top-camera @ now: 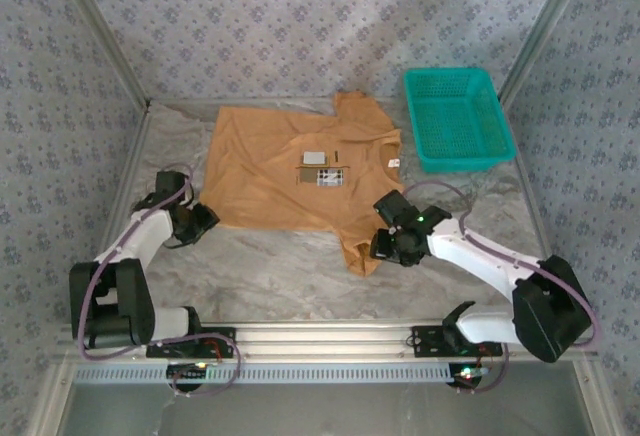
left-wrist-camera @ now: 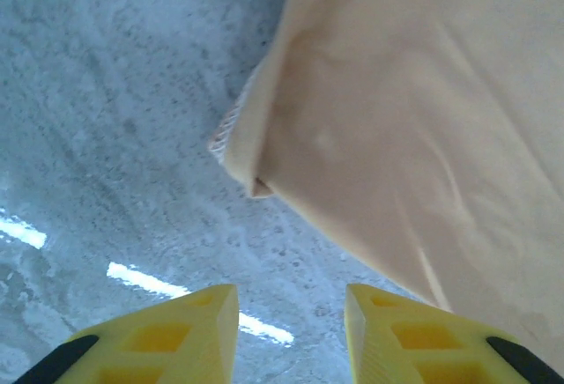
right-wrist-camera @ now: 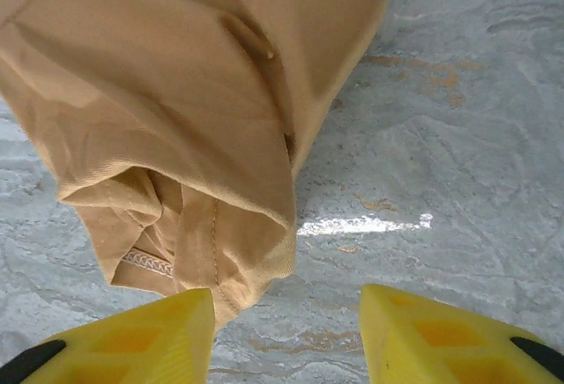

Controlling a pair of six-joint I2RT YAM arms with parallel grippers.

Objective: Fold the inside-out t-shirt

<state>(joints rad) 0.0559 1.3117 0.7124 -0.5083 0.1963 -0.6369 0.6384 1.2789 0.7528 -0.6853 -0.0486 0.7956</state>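
Tan t-shirt [top-camera: 260,176], spread overhead, shows bunched sleeve [right-wrist-camera: 176,217] close up.

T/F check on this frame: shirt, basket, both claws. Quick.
1. The t-shirt lies spread on the table, outside the teal basket. True.
2. The teal basket holds folded cloth. False: it is empty.
3. The left claw is shut on a shirt corner. False: it is open, and the corner lies ahead of it, untouched.
4. The right claw is open at a bunched shirt edge. True.
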